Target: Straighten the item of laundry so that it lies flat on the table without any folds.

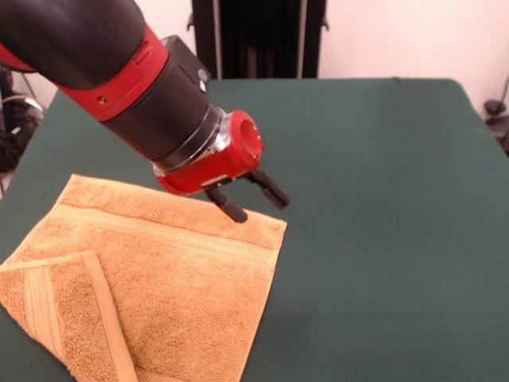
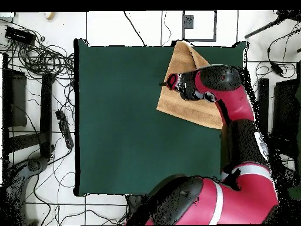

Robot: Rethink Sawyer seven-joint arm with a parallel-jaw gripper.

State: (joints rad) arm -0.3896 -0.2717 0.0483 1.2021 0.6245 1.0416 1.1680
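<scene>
- While the towel (image 1: 163,278) lies at one corner region of the table (image 1: 382,199), one corner is doubled back over its body, so a fold remains.
- Gripper (image 1: 253,196) hovers above the towel's far edge with fingers spread, pinching nothing, probably positioned for a grasp.
- Containers: none are visible; the towel rests directly on the felt.

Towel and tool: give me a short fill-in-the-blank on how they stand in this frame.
1. The towel has one corner folded ____ onto itself.
2. The tool has its fingers ____, holding nothing.
3. The tool hangs above the towel's ____ nearest the middle of the table.
4. The towel's colour is ____.

Missing words: over; open; corner; orange
</scene>
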